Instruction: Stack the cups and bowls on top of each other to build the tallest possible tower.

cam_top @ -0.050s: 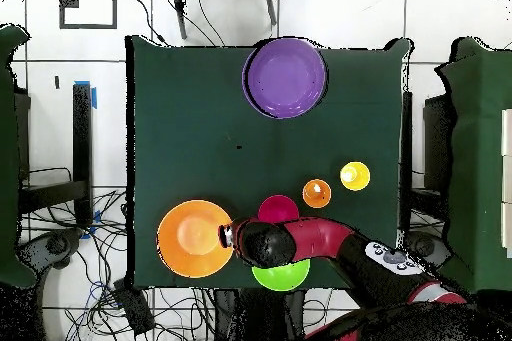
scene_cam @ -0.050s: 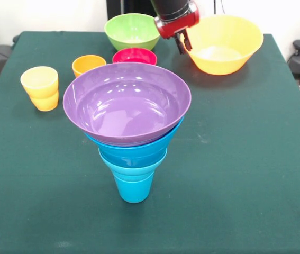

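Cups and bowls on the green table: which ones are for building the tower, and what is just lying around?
For the tower:
- the tower so far
- yellow-orange bowl, with the gripper at its rim
- green bowl
- red bowl
- orange cup
- yellow cup

Just lying about:
- cables on the floor beside the table

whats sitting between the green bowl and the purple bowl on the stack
The small red bowl sits between the green bowl and the purple bowl; the front view shows it clearly, with the orange cup just beside.
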Robot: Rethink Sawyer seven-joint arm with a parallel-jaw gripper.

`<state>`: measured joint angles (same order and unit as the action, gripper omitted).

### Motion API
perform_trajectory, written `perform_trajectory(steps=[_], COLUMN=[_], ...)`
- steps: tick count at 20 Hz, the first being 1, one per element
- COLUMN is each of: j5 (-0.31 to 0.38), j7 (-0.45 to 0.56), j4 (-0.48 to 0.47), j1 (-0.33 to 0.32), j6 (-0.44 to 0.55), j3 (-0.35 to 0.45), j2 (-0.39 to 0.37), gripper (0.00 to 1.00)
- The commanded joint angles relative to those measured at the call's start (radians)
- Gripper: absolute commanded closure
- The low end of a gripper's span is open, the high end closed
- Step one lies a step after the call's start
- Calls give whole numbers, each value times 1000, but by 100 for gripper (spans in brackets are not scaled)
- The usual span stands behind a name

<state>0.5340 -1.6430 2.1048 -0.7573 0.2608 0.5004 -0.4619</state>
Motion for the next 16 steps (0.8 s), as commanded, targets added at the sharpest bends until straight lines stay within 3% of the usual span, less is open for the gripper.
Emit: perform_trajectory(steps=[1,4,11,16], j5=[39,11,-127,-197], j7=[-51,-52,-58,-59], j4=[-80,-77,-47,-80], j1=[33,23,-7,10], j6=[-19,-1,131,187], j3=[-6,21,148,186], j2=[9,0,-129,-156], gripper=[100,100,100,100])
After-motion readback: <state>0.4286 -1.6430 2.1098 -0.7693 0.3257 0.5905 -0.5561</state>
